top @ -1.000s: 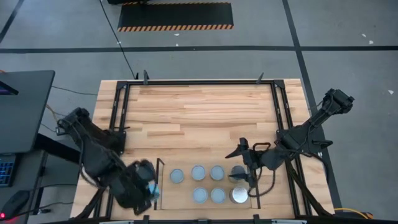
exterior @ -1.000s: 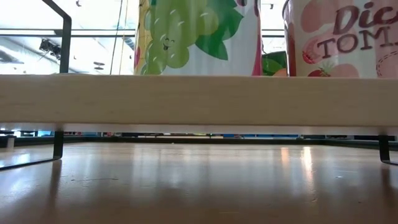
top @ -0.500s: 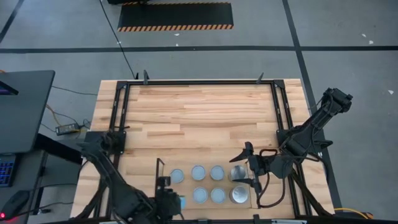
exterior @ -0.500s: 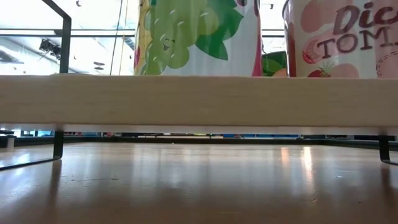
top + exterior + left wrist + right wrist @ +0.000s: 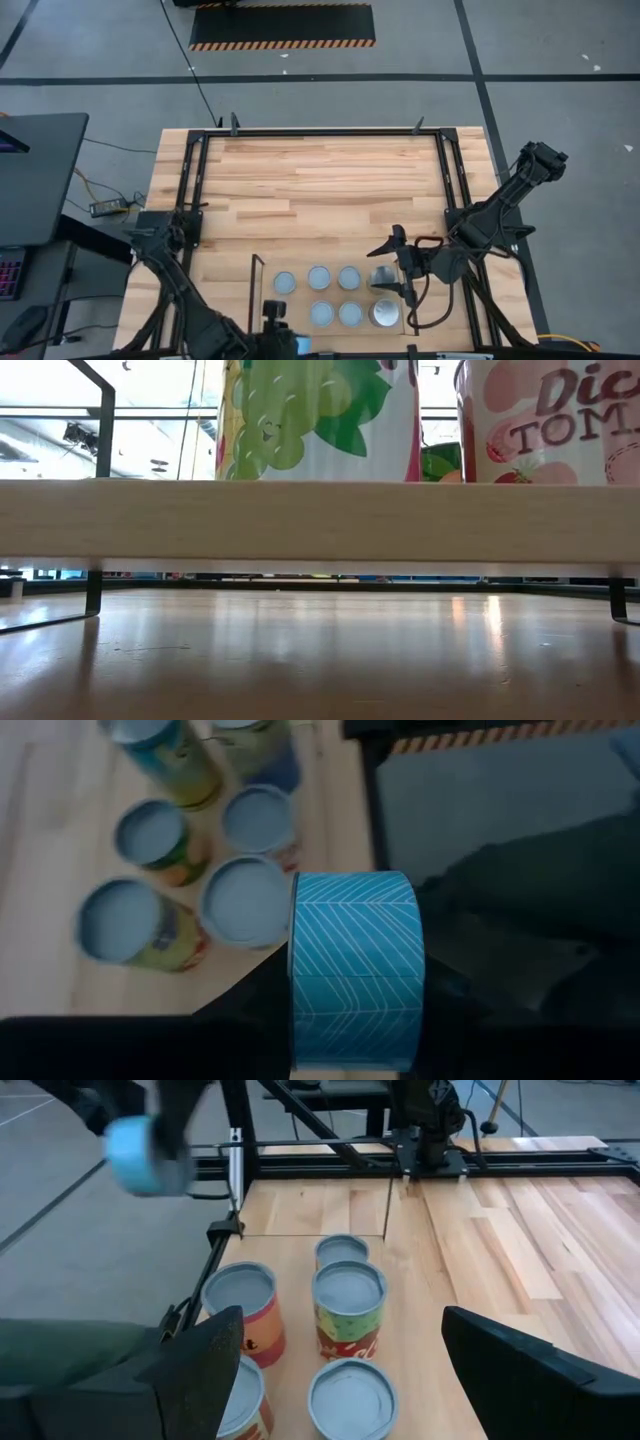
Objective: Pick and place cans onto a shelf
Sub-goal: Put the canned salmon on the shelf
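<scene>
Several round cans with silver-grey tops (image 5: 335,295) stand upright in two rows on the light-wood shelf, between its thin dark rails (image 5: 254,290). My right gripper (image 5: 396,268) is open at the shelf's right end. Its fingers stand apart on either side of the far row's rightmost can (image 5: 383,277), above it, and touch nothing. The right wrist view shows the cans (image 5: 347,1308) ahead of it. My left gripper (image 5: 285,338), with its blue tape (image 5: 355,970), hangs over the near edge in front of the shelf, above the cans (image 5: 243,900). The low view shows two labelled cans (image 5: 320,420) on the shelf plank (image 5: 320,515).
A large black frame (image 5: 320,132) runs round the table. Bare wood lies between the shelf and the far edge (image 5: 320,190). A dark monitor (image 5: 35,170) stands off the table's left side, and cables trail on the floor.
My left gripper has swung from the left of the shelf toward the table's right and near edge, and now hangs in front of the shelf. My right gripper has barely moved and stays open. The cans have not moved.
</scene>
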### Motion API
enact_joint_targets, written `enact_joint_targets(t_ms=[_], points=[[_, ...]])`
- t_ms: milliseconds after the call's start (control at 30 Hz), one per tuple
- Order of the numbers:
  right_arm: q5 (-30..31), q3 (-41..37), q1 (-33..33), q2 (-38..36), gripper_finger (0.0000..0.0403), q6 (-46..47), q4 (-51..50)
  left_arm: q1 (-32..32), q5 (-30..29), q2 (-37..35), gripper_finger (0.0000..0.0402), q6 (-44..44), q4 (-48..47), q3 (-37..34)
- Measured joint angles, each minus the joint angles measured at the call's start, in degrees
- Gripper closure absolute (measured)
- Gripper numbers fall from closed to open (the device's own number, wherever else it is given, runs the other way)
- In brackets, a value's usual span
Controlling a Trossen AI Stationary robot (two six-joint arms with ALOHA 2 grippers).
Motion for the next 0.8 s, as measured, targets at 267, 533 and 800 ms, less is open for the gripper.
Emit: enact_joint_targets(t_ms=[267,533,800], points=[[0.0,-0.02,-1.61,0.0,0.0055,0.54,0.13,-2.01,1.11,5.13,0.0259,-1.78,-1.96,5.4],[-2.0,-0.02,-1.12,0.0,0.0055,2.76,-0.01,-3.03,-1.39,8.54,0.0259,-3.29,-1.55,5.35],[-2.03,-0.02,0.42,-0.07,0.0055,1.62,-0.13,-2.27,-3.88,13.08,0.0259,-7.32,-12.04,5.29]])
